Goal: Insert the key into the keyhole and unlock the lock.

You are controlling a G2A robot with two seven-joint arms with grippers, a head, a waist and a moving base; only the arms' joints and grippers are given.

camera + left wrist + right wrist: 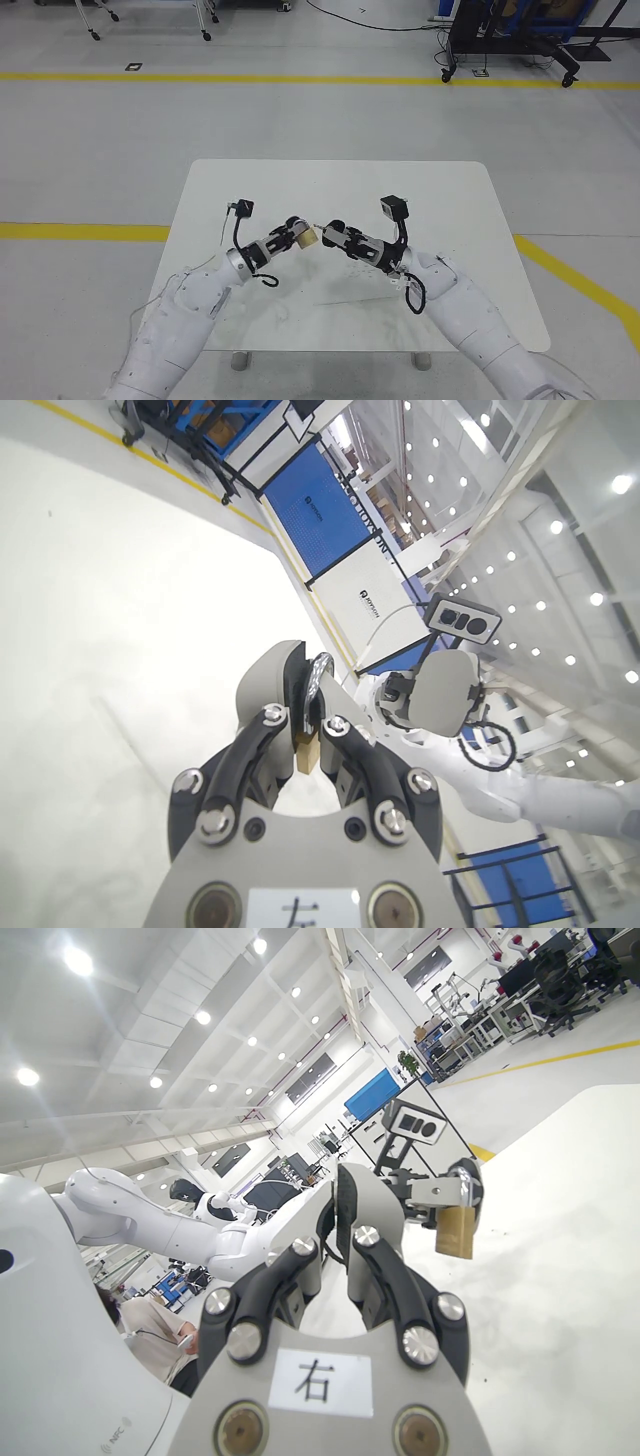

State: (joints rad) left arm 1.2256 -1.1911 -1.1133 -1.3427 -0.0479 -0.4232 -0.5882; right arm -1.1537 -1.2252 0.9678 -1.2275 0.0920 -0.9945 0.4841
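A brass padlock (pixel 306 238) hangs above the middle of the white table (pixel 300 185). My left gripper (pixel 295 233) is shut on its steel shackle (pixel 320 667), and the brass body (pixel 306 756) hangs below the fingertips. In the right wrist view the padlock (pixel 455 1231) dangles from the left gripper (pixel 467 1188), keyhole end down. My right gripper (pixel 331 233) faces it a short gap away, its fingers (pixel 350 1208) pressed together. A thin key tip (pixel 492 689) pokes out of the right gripper (pixel 475 695); most of the key is hidden.
Both arms are raised over the table's middle, wrists angled toward each other. Small dark specks (pixel 500 1233) lie on the tabletop. Bare table surface stretches to the far edge (pixel 340 163). Beyond it are a yellow floor line (pixel 250 78) and wheeled racks (pixel 510 40).
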